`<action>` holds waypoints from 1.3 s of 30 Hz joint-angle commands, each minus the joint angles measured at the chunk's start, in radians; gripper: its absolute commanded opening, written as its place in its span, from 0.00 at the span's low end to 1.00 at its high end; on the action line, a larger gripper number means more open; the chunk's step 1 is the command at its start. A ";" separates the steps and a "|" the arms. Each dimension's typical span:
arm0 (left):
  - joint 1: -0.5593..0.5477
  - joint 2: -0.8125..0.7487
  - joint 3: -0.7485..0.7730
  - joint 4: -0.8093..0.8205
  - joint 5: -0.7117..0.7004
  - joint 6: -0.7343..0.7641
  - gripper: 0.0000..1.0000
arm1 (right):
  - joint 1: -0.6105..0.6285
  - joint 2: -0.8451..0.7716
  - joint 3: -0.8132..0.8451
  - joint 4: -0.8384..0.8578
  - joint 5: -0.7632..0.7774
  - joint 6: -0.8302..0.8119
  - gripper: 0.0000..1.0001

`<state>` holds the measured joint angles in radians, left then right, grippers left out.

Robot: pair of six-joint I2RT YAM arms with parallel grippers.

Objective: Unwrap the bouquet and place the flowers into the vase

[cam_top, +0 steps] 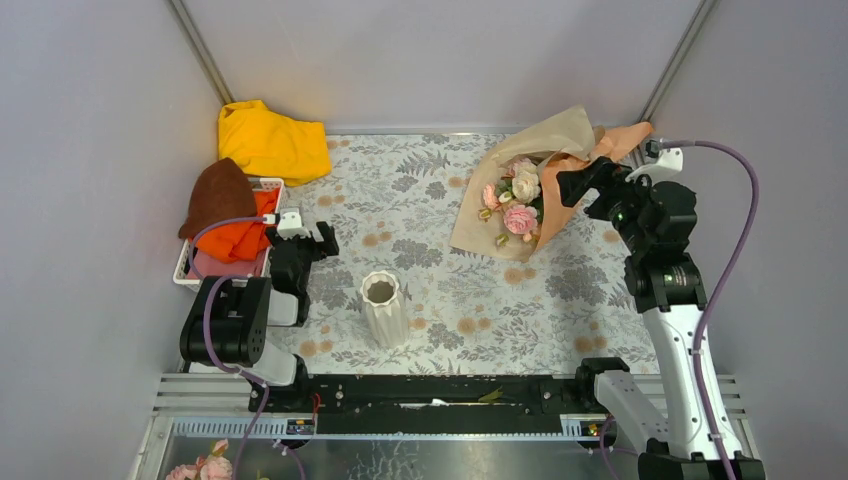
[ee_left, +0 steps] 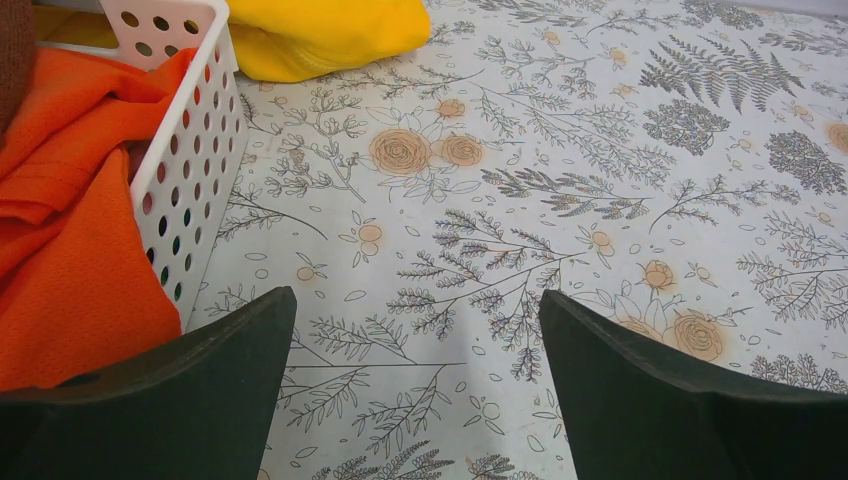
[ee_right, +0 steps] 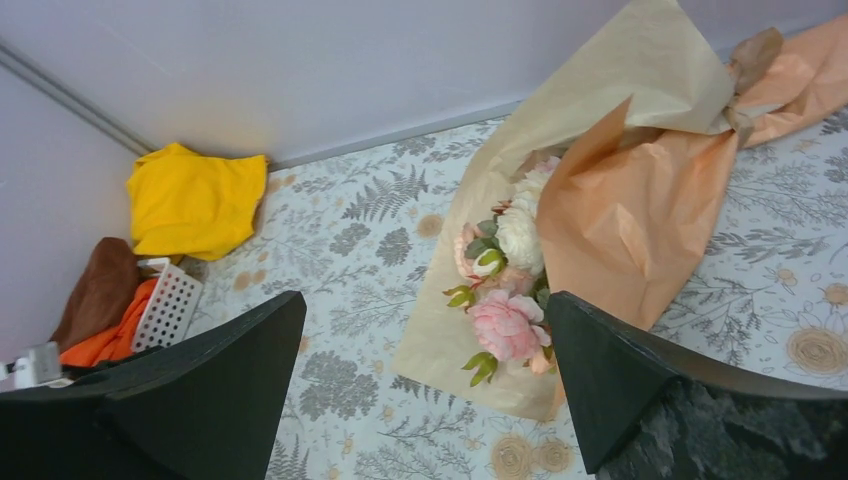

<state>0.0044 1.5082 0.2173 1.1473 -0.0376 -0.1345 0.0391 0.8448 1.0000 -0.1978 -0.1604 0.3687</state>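
Bouquet (cam_top: 530, 190) lay on its side at the far right of the leaf-patterned surface (cam_top: 430, 200), well apart from the vase (cam_top: 384, 308), which stood upright near the middle front with its round mouth showing nothing inside; pink and cream flowers (cam_top: 515, 200) peeked from the open end of the tan kraft paper (cam_top: 545, 135), their stems hidden under a peach inner sheet (cam_top: 620, 140) that looked gathered at the narrow far end. The right pincer (cam_top: 580, 180) hovered high above the table, well clear of the wrap, jaws spread wide and holding nothing; the left pincer (ee_left: 415, 310), equally wide and empty, sat low next to a white basket (cam_top: 265, 185).

The bundle was judged light and loose; its paper looked thin, crinkly and apt to slide or tear rather than lift cleanly; the blooms seemed soft and easily crushed. The safest hold appeared to be a free paper edge for peeling, then the stems, never the flower heads; the ribbed vase looked liable to tip.
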 commanded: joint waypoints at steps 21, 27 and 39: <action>0.000 -0.002 0.015 0.048 -0.012 0.022 0.99 | 0.003 0.197 0.371 -0.111 -0.163 0.178 1.00; 0.000 -0.002 0.016 0.046 -0.014 0.022 0.99 | 0.004 0.459 0.461 -0.121 -0.134 0.230 1.00; 0.000 -0.002 0.016 0.046 -0.014 0.023 0.99 | 0.007 0.864 0.569 -0.207 -0.017 0.148 0.99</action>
<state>0.0044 1.5082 0.2173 1.1473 -0.0376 -0.1345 0.0395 1.6600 1.5169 -0.3676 -0.2493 0.5743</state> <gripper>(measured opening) 0.986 0.993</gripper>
